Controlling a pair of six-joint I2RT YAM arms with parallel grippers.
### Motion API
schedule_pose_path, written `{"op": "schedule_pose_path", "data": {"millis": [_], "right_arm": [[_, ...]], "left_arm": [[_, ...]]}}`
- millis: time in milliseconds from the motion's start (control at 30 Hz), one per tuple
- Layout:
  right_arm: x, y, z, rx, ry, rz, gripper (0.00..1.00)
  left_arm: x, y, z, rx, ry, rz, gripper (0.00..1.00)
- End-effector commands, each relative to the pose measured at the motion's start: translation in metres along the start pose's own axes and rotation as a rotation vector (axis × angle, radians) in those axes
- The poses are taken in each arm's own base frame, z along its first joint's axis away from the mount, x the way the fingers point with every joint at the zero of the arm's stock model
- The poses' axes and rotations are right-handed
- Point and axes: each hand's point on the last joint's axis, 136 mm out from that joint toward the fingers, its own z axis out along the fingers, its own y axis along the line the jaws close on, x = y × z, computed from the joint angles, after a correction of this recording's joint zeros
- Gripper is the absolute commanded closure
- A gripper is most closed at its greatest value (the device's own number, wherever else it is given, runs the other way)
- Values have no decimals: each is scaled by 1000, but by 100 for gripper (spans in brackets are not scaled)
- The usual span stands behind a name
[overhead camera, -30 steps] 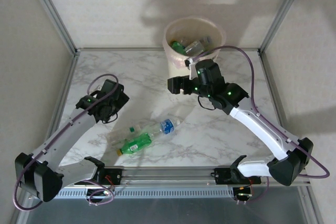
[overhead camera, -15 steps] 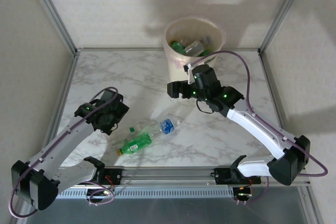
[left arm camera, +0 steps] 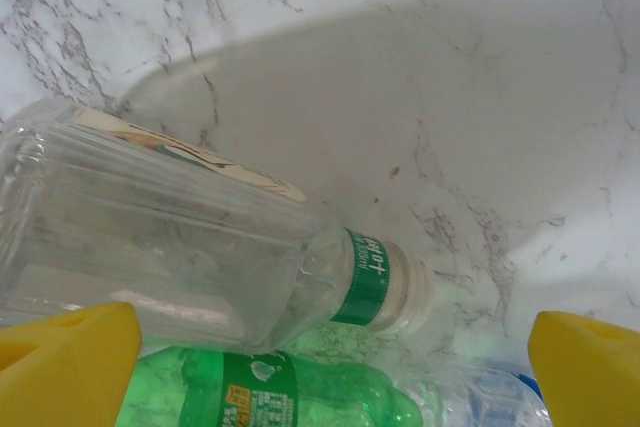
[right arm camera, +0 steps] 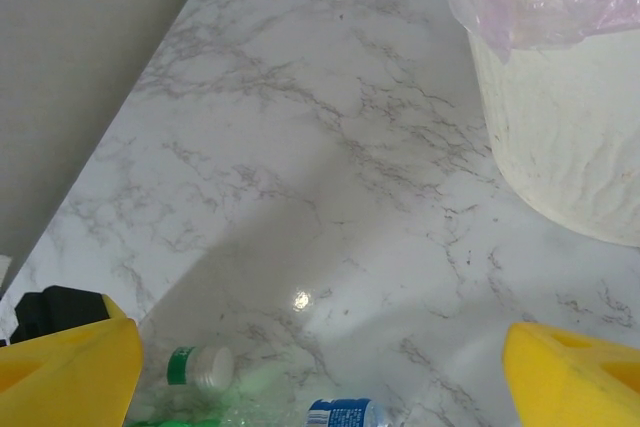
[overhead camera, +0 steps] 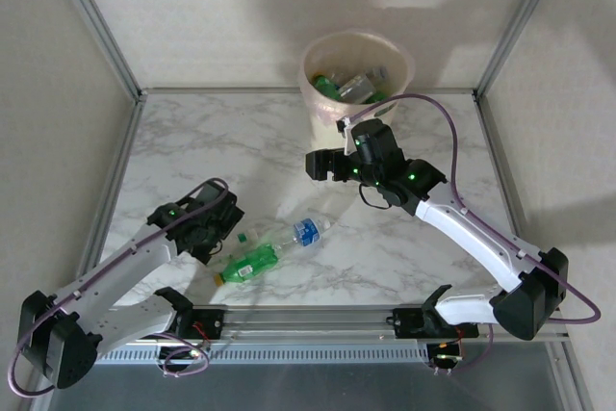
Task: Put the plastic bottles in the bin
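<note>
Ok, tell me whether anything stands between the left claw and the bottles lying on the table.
Nothing visible does. The open left claw hangs right over the clear bottle, with the green bottle lying beside it.

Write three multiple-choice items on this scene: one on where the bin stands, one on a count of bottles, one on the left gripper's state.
1. Where does the bin stand? A. near the table's far edge B. between the arm bases C. at the near left corner
2. How many bottles lie on the table? A. one B. three C. six
3. How is the left gripper? A. open B. shut on a bottle C. shut on nothing

1 A: it stands by the far edge.
2 B: clear bottle, green bottle and blue-labelled bottle lie together.
3 A: its fingers stand wide apart.
</note>
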Motion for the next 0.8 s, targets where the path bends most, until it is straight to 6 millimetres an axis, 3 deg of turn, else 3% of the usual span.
{"op": "schedule_pose_path", "data": {"millis": [0,467,767], "right_arm": [[2,-1,1,16,-5,-1,7],[3,-2,4,25,8,9,6],[3,-2,4,28,10,14,6]], "left_arm": [[12,9,5,-39,45,-345,0],[22,9,21,-38,73,-408,0],[23,3,14,-22,75,-431,0]]}}
